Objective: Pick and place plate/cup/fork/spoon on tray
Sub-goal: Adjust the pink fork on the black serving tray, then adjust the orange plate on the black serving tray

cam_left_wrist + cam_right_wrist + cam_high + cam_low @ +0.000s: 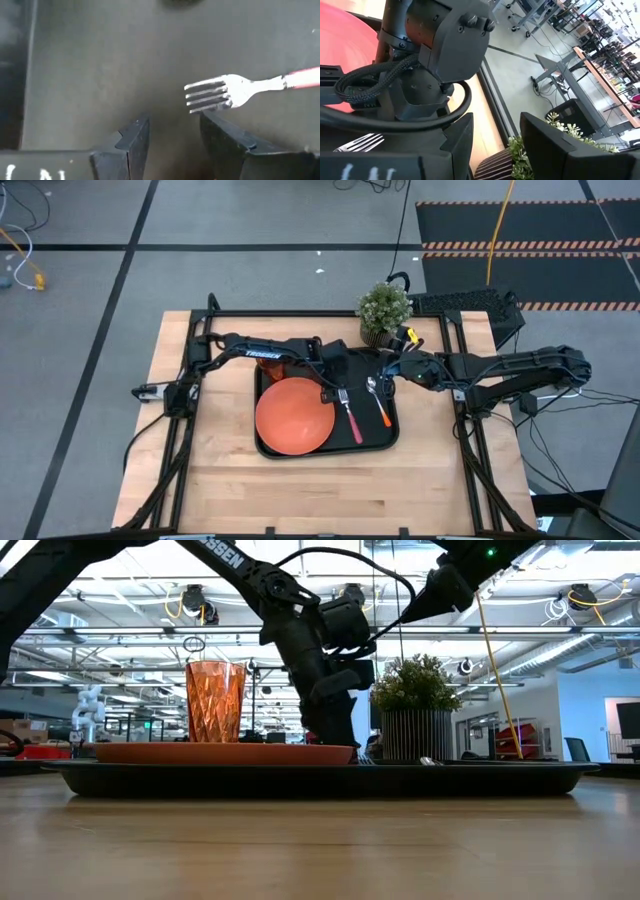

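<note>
Large black rectangular tray (392, 442) with low rim sits mid-way across the pale wooden surface (330, 490). On it: flat round orange plate (295, 416) toward the left half; small fork with metal tines and pinkish-red plastic handle (350, 416) lying just right of the plate; small spoon with metal bowl and orange plastic handle (379, 402) beside the fork, apart from it. Translucent amber-orange plastic tumbler (215, 701) stands upright at the tray's far left, behind the plate in the low view. Left end effector (171, 131) hovers low over the tray floor just short of the fork tines; fingers parted by a narrow gap, nothing between them, fork not gripped. Right end effector (495, 131) is held above the tray's far right area near the spoon, its fingers apart and empty, looking toward the left arm's wrist. Small potted green plant in a ribbed dark pot (383, 310) stands on the surface just beyond the tray's far right corner.
</note>
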